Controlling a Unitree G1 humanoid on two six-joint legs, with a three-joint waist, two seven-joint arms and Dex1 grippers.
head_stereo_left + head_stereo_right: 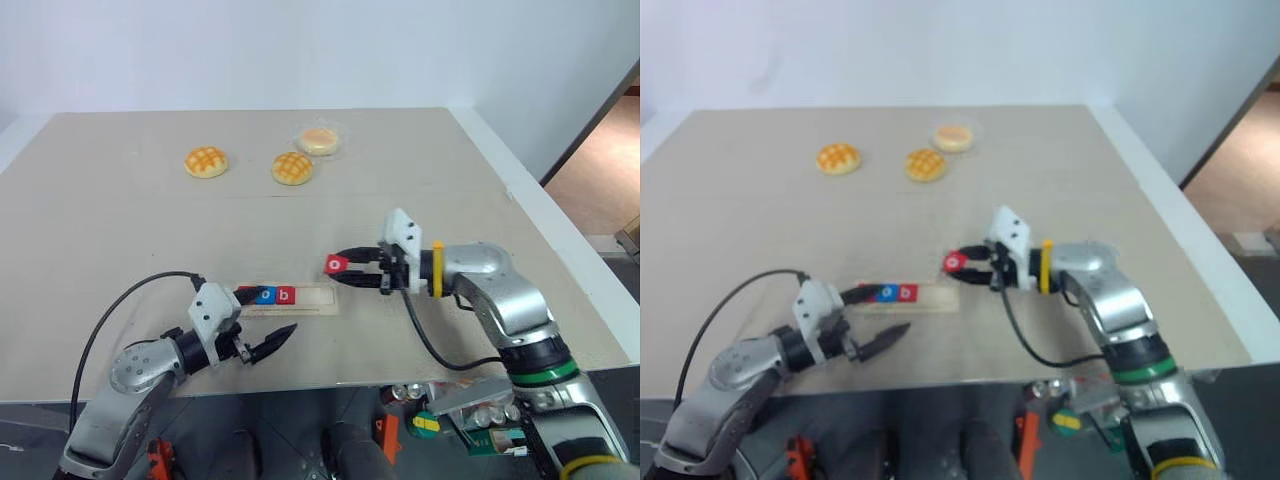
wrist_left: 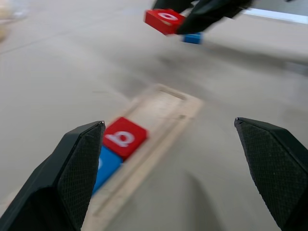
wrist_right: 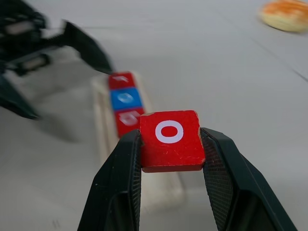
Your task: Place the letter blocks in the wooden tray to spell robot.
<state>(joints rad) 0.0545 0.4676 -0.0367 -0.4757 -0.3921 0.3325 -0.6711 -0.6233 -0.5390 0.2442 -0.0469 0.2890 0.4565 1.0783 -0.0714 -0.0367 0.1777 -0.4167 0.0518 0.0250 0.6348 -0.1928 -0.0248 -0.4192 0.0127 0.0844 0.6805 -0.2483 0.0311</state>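
The wooden tray (image 1: 310, 300) lies near the table's front edge. Three letter blocks sit at its left end: red (image 3: 121, 80), blue (image 1: 265, 295) and a red one (image 1: 286, 295). My right gripper (image 1: 342, 271) hovers just right of and above the tray, pointing left. It is shut on a red block marked "o" (image 3: 171, 137), also seen as the red "o" block (image 1: 337, 264). Another blue block (image 2: 192, 38) lies on the table beyond that gripper. My left gripper (image 1: 278, 342) is open in front of the tray's left half, holding nothing.
Three round golden buns (image 1: 206, 161) (image 1: 292, 167) (image 1: 319, 140) lie at the far middle of the table, the last in clear wrap. The table's right edge (image 1: 560, 225) runs close beside my right arm. A black cable (image 1: 120, 305) loops from the left arm.
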